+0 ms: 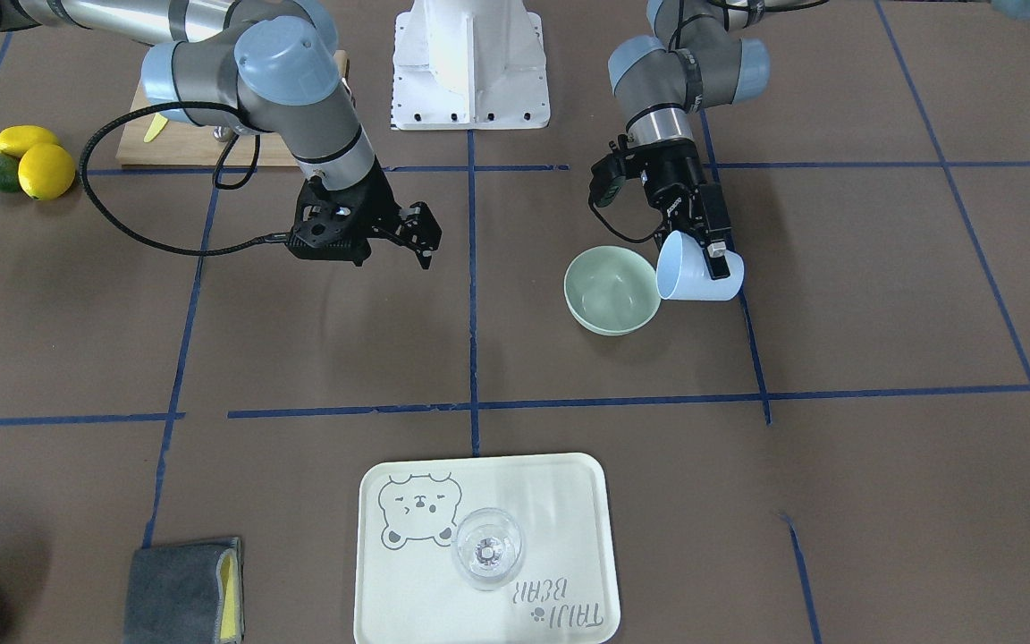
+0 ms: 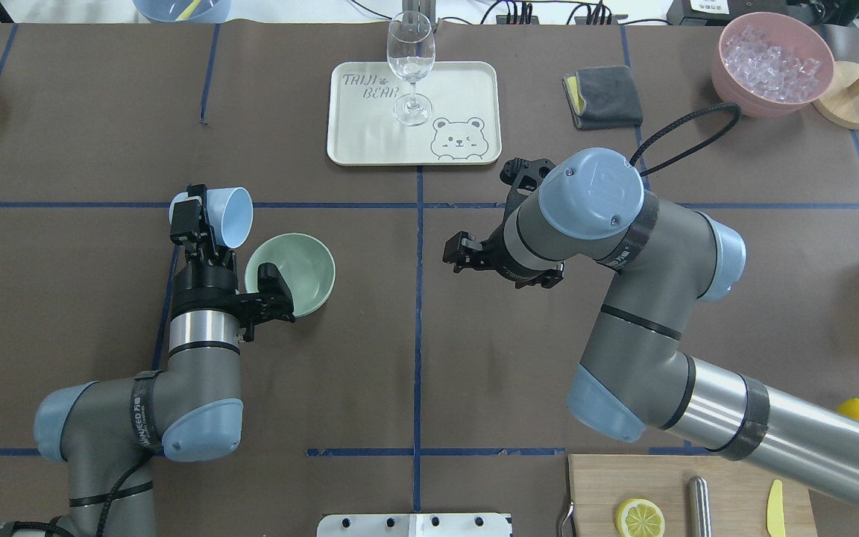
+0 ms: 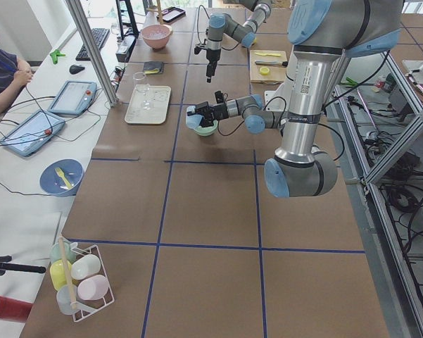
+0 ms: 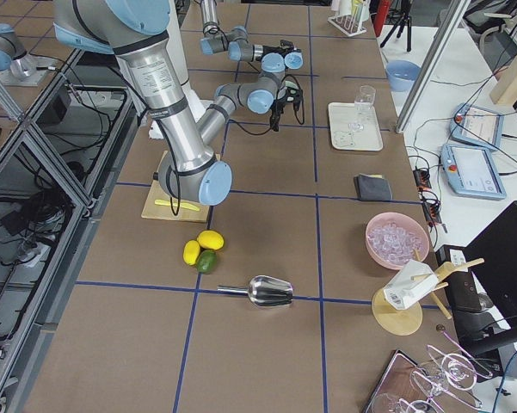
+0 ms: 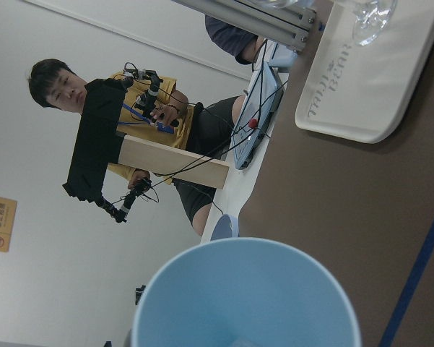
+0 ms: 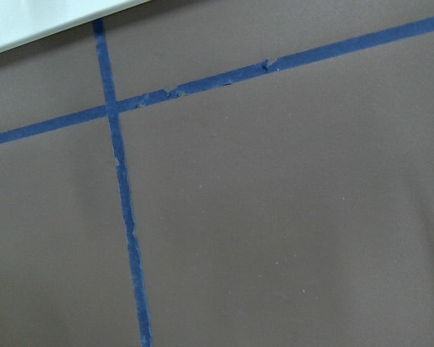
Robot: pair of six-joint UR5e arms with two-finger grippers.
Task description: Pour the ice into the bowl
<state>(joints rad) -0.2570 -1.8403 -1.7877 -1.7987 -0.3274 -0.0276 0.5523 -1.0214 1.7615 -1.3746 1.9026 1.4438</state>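
My left gripper [image 1: 719, 253] is shut on a light blue cup [image 1: 696, 273], held tipped on its side well above the table. The cup's mouth faces the pale mint-green bowl [image 1: 612, 291] and hangs at its rim. In the overhead view the cup [image 2: 230, 216] is beside the bowl [image 2: 295, 270]. The bowl's inside looks bare. I see no ice in the bowl. The left wrist view shows the cup, with the tray, the table and a person beyond. My right gripper [image 1: 423, 235] is open and empty, hovering over the table's middle.
A cream tray [image 2: 370, 134] with a wine glass [image 2: 410, 60] stands at the far side. A grey cloth [image 2: 605, 97] and a pink container of clear cubes [image 2: 772, 63] are at the far right. A cutting board [image 2: 698, 500], lemons [image 1: 32, 161] and a metal scoop [image 4: 271, 291] are near my right arm.
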